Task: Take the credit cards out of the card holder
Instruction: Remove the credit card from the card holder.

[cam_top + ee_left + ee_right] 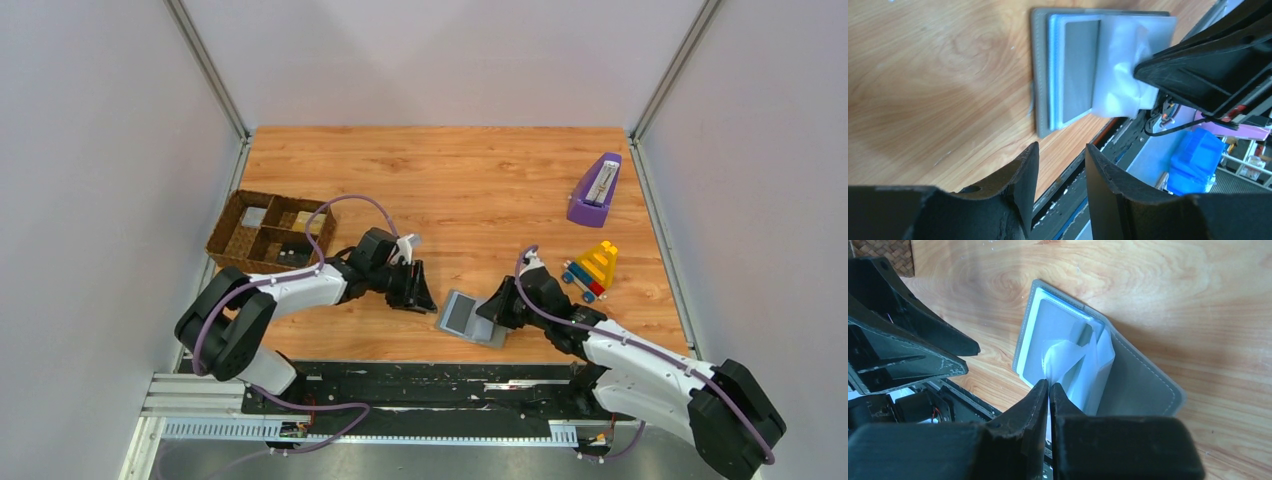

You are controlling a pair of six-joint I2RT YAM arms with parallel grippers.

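The card holder (pixel 462 316) lies open near the table's front edge, dark grey outside (pixel 1143 385) and pale blue-grey inside (pixel 1053 75). My right gripper (pixel 497 312) is shut on its thin whitish inner flap (pixel 1073 360) and holds the flap lifted (pixel 1120 75). A grey rectangular panel (pixel 1080 70) shows in the pocket below; whether it is a card I cannot tell. My left gripper (pixel 418 298) hovers just left of the holder, open with nothing between its fingers (pixel 1062 146). A tan credit card (pixel 300 218) and a pale grey one (pixel 255 215) lie in the woven tray.
The brown woven divided tray (pixel 228 236) stands at the left. A purple wedge-shaped object (pixel 596 188) and a yellow, blue and red toy (pixel 592 268) sit at the right. The black base rail (pixel 420 385) runs just below the holder.
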